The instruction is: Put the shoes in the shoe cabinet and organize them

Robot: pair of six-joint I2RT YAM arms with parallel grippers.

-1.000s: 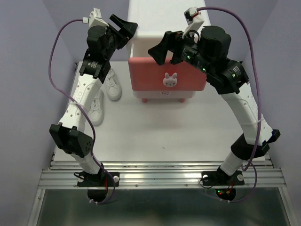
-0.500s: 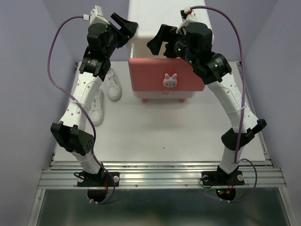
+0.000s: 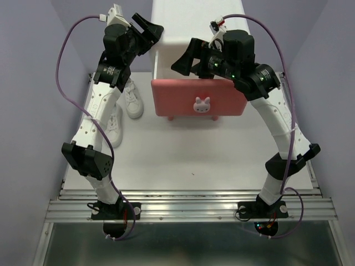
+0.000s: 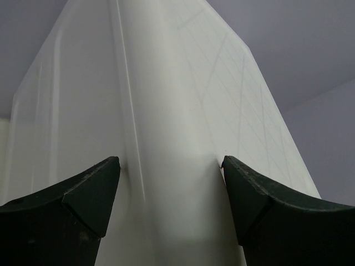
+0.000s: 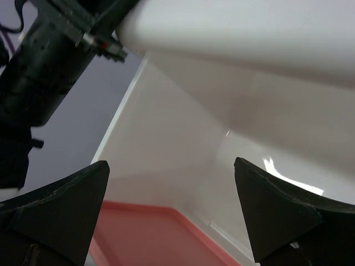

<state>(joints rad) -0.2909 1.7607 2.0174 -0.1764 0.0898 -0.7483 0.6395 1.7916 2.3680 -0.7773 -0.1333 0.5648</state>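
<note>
The white shoe cabinet [image 3: 191,22] stands at the back centre. Its darker pink drawer front [image 3: 183,100] with the bunny knob [image 3: 202,103] is pulled out toward the front. My left gripper [image 3: 147,30] is open, its fingers either side of the cabinet's upper left corner [image 4: 166,111]. My right gripper [image 3: 186,58] is open and empty above the open drawer, whose white inside [image 5: 166,133] and pink rim [image 5: 150,238] show in its wrist view. Two white sneakers [image 3: 133,100] [image 3: 115,124] lie left of the cabinet. The orange pair and the paler drawer front are out of view.
The white tabletop [image 3: 188,155] runs from the cabinet to the metal rail [image 3: 188,205] at the near edge. Purple walls close in on both sides. Purple cables loop off both wrists.
The pink drawer front has come further out toward the front. My right arm has moved down a little, its gripper now over the drawer. The left gripper has stayed at the cabinet corner.
</note>
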